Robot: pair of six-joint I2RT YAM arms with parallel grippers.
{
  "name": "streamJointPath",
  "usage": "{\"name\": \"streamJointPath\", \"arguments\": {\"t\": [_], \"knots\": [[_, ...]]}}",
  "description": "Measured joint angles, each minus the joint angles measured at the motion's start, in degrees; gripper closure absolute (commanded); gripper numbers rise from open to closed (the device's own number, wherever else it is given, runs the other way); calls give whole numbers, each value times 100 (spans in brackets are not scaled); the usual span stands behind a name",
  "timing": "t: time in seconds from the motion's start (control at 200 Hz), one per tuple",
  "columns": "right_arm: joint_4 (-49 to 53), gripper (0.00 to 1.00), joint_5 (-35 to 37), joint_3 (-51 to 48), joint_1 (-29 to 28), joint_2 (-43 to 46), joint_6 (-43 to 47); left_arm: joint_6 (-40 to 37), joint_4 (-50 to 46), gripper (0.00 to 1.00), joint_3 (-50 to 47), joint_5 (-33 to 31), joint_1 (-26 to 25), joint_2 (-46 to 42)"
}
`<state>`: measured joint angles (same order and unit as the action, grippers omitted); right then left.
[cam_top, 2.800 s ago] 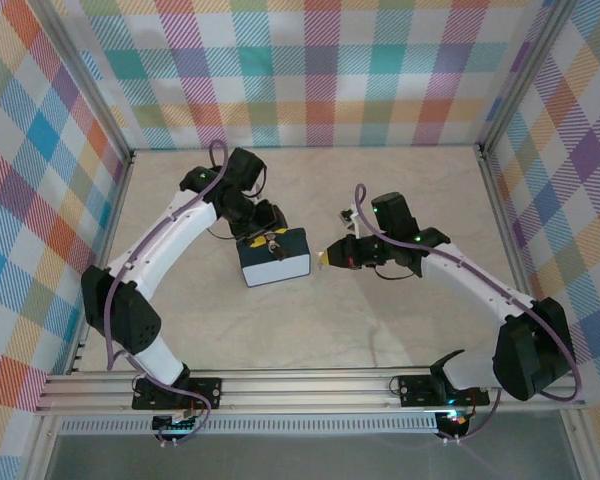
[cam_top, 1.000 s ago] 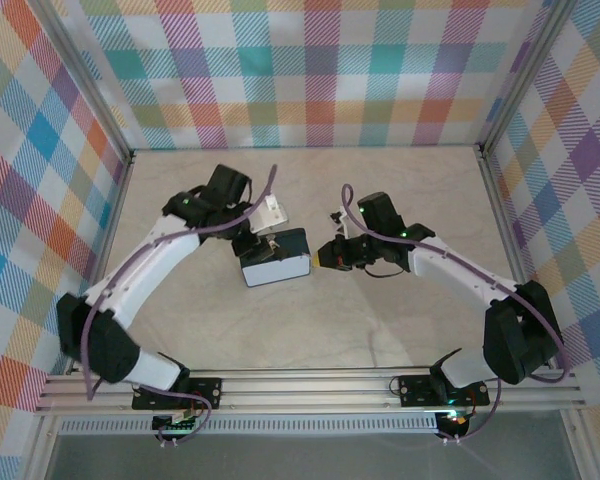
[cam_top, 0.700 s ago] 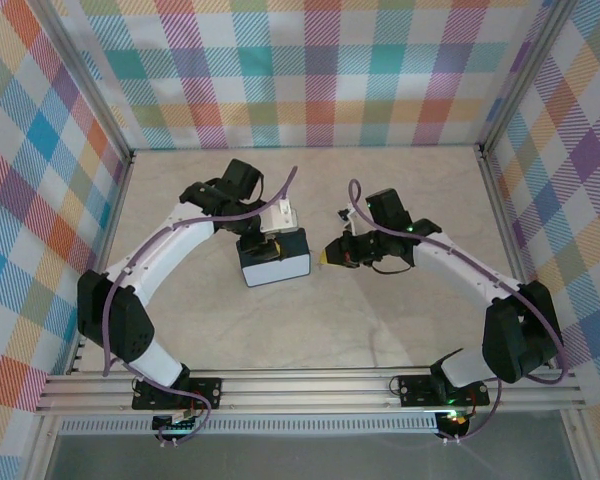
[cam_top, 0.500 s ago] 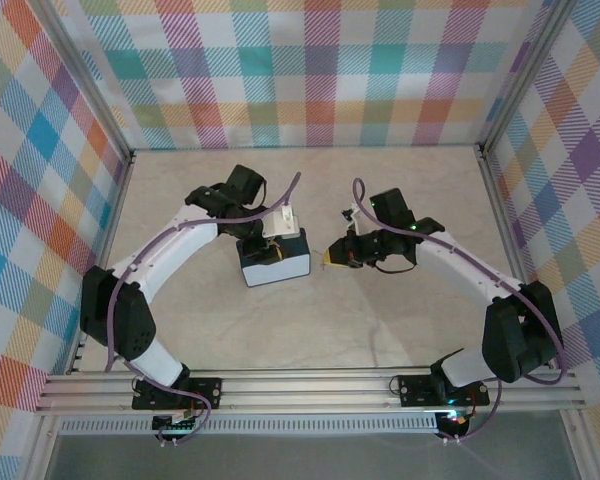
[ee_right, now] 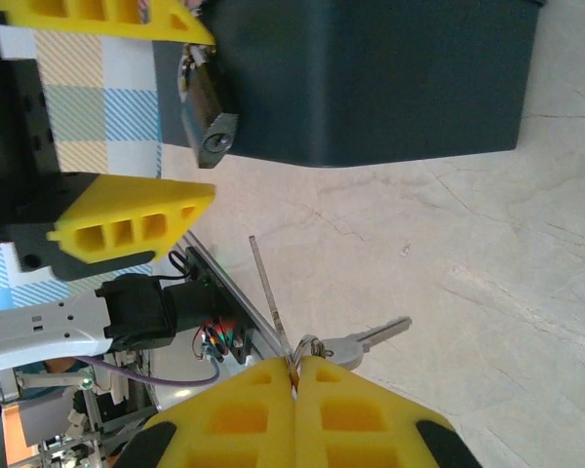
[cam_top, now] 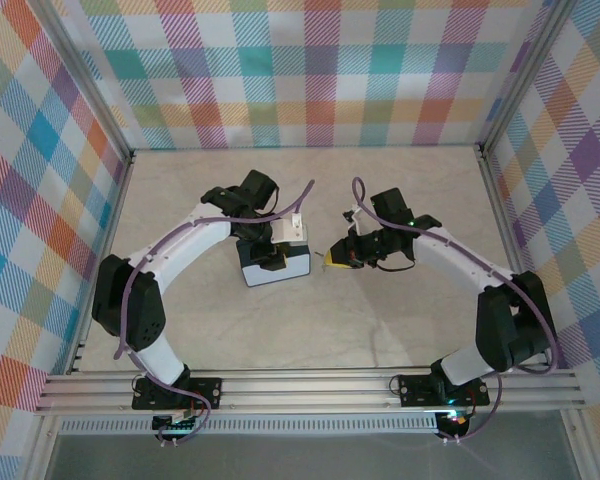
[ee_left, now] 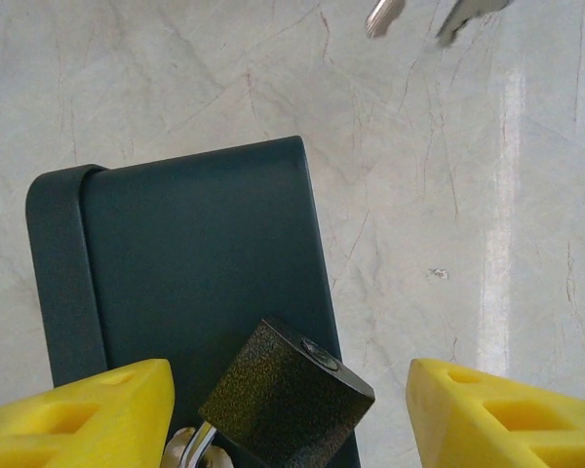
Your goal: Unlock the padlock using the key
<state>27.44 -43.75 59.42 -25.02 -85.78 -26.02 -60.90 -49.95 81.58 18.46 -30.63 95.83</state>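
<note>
The padlock (ee_left: 288,395), a small dark speckled body with its keyhole facing up-right, hangs at the near end of a dark teal box (ee_left: 185,253). My left gripper (ee_left: 292,419) is open, its yellow fingers on either side of the padlock with a gap on each side. From the right wrist, the padlock (ee_right: 210,112) shows its keyhole between the left gripper's fingers (ee_right: 127,224). My right gripper (ee_right: 294,366) is shut on the key (ee_right: 273,288), whose thin blade points toward the padlock; a second key (ee_right: 366,339) dangles from the ring. From above, the right gripper (cam_top: 332,258) sits just right of the box (cam_top: 290,265).
The box lies mid-table on the pale marbled table (cam_top: 380,320). Plaid walls (cam_top: 310,70) close in the back and both sides. Key tips (ee_left: 385,15) show at the top of the left wrist view, beyond the box's far edge.
My left gripper has swung round and come down over the box, now straddling the padlock. The right gripper, still holding the key, has stayed close to the box's right side.
</note>
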Motion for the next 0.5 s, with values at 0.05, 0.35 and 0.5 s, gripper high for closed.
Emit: {"name": "streamJointPath", "arguments": {"t": [0.05, 0.35, 0.5], "knots": [[-17, 100, -26, 0, 11, -48, 0, 0, -13, 36, -2, -2, 0, -46], [-170, 100, -50, -2, 24, -76, -4, -11, -166, 38, -26, -157, 0, -129], [-247, 100, -52, -4, 26, -76, -9, -46, -197, 38, -101, -319, 0, -131]]}}
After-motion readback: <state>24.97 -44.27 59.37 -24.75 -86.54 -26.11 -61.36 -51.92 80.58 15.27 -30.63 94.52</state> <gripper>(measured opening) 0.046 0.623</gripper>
